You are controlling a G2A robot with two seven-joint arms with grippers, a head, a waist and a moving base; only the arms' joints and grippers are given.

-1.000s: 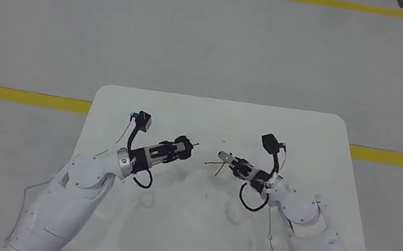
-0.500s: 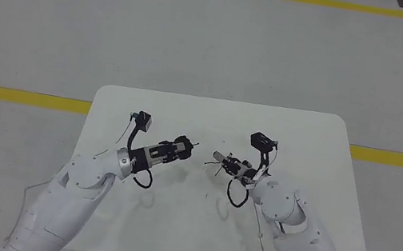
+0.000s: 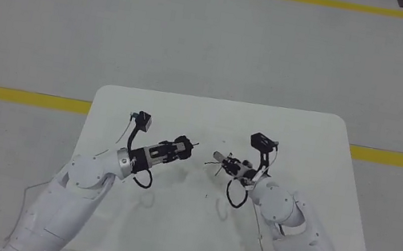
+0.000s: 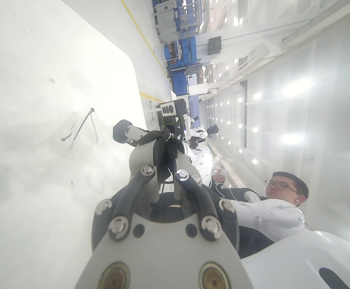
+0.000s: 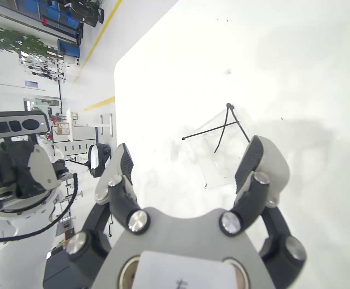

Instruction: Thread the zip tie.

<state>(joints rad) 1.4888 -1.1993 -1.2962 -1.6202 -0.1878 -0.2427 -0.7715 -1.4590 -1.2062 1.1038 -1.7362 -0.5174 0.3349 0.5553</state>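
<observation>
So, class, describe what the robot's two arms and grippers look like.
The left arm and right arm have glossy white rounded shells, each with a black cable loop at the wrist. The right gripper has a grey metal frame, black links with silver pins, and pale fingers with ribbed black pads. The left gripper matches.

table (image 3: 305,136): white, rounded corners | on it: black zip ties (image 5: 224,126), crossed, thin, mid-table | small dark speck (image 5: 227,71) near them

The zip ties (image 5: 222,127) lie crossed on the desk (image 3: 305,136), near its middle, just in front of my right fingers (image 5: 247,161). My left fingers (image 3: 184,148) are at their left side, apart from them.
</observation>
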